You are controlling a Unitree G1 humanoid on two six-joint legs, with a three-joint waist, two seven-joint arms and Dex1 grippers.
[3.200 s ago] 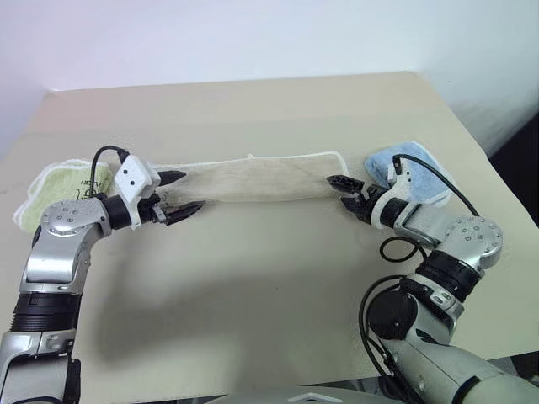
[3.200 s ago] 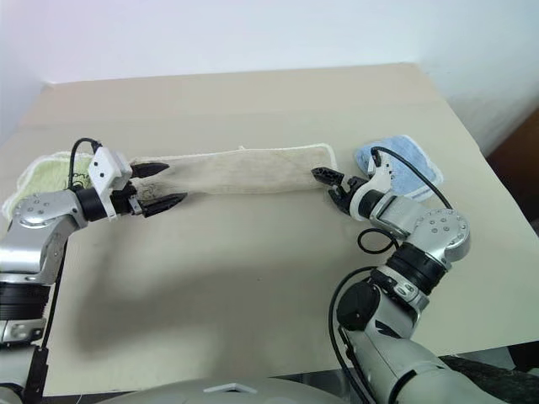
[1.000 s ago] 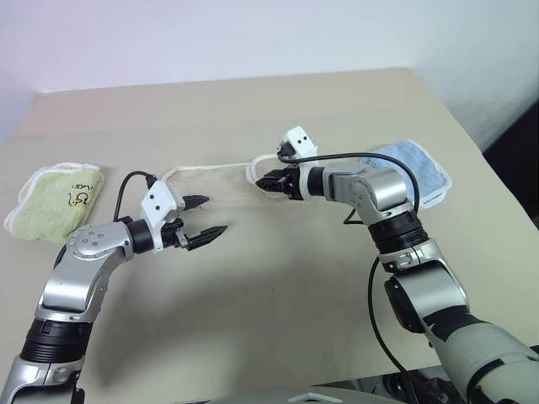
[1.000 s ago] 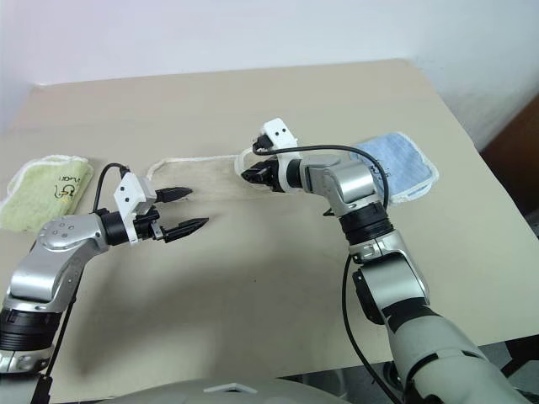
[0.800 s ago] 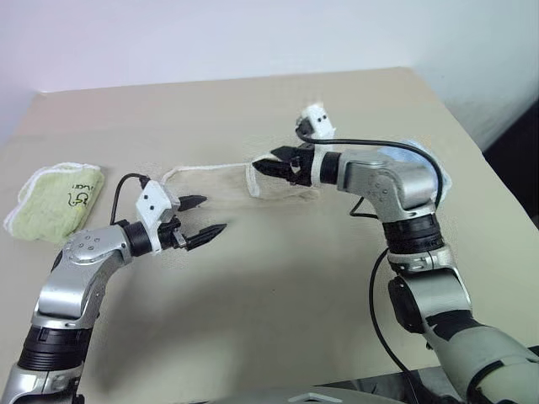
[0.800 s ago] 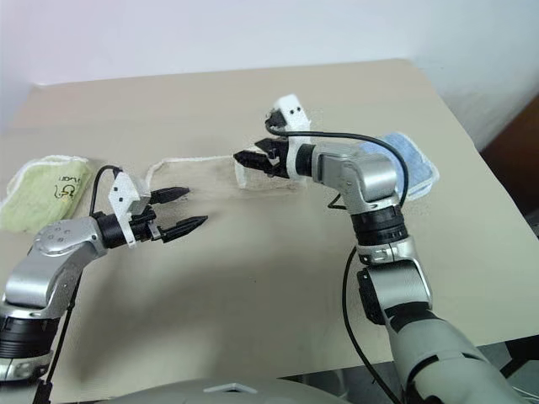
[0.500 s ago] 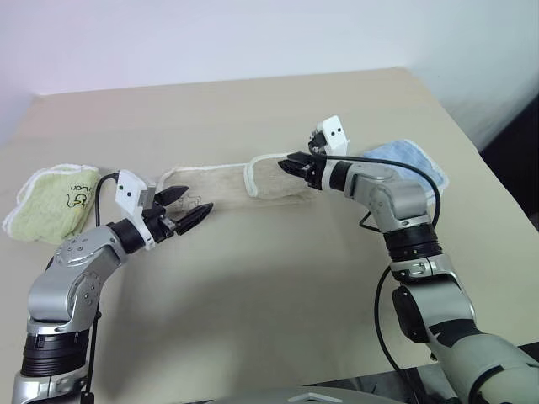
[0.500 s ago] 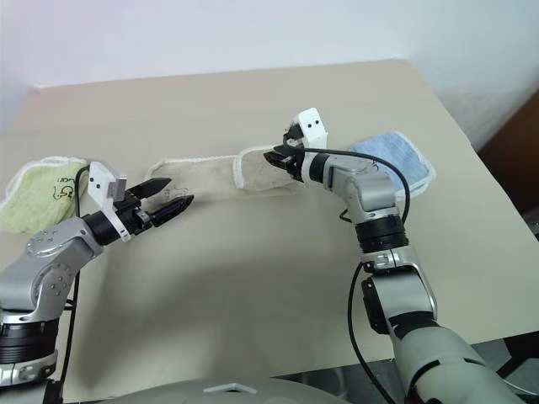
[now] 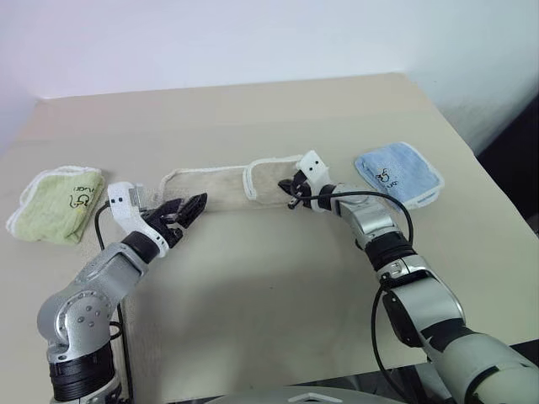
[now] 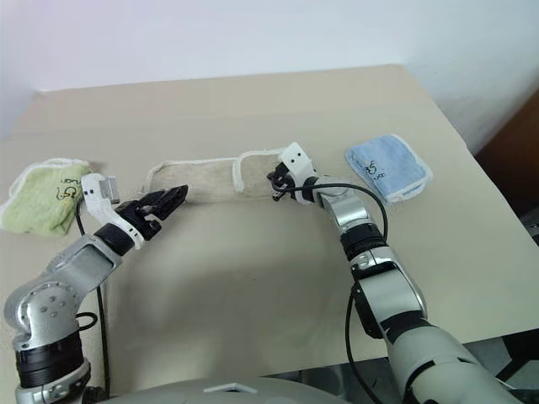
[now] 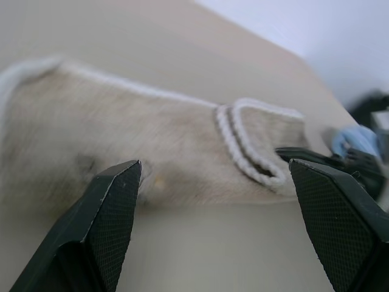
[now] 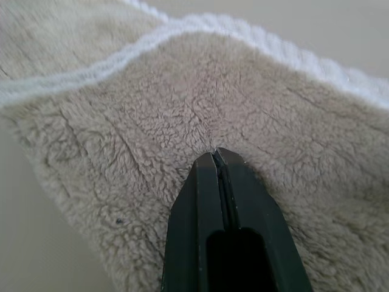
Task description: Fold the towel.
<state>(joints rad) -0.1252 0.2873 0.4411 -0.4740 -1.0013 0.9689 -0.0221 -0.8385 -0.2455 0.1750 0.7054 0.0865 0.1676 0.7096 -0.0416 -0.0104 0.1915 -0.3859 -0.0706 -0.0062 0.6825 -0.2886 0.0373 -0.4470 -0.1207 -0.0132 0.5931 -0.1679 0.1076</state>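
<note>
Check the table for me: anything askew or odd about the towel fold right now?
The towel is folded unevenly: its right end is doubled back into a short flap, leaving a long single strip toward the left gripper. The right gripper presses shut into the flap. Nothing is spilled or damaged.

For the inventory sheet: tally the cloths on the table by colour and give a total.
Beige towel: 1
Green towel: 1
Light-blue towel: 1
Total: 3
</note>
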